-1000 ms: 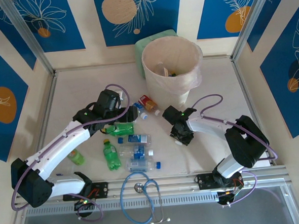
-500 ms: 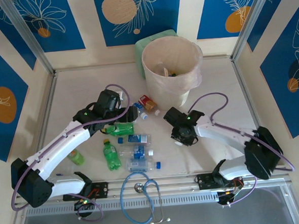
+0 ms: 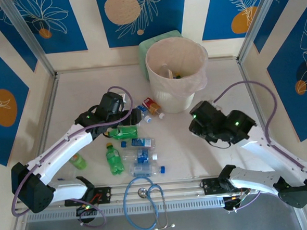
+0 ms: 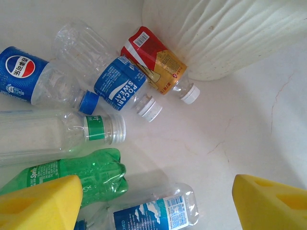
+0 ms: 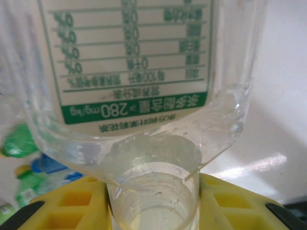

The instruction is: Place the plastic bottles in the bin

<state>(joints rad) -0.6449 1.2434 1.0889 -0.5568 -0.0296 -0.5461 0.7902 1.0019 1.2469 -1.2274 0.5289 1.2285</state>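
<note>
The right claw (image 5: 153,203) is pressed onto the neck of a clear bottle (image 5: 139,72) with a green-and-white printed label. The neck is pinched between its yellow fingers (image 5: 62,203). In the top view this claw is seen near the bin (image 3: 165,93), just off its right front side.

The left claw (image 4: 157,191) is spread wide and nothing is gripped by it. It is held over the plastic bottles (image 3: 137,147), which are scattered in a loose cluster on the surface (image 3: 84,83) to the left front of the bin.

Beneath that claw, a Pocari Sweat bottle (image 4: 120,86) and a red-labelled bottle (image 4: 156,60) are laid side by side, the latter just beside the bin's ribbed wall. A green bottle (image 4: 76,177) is seen close against one finger.
</note>
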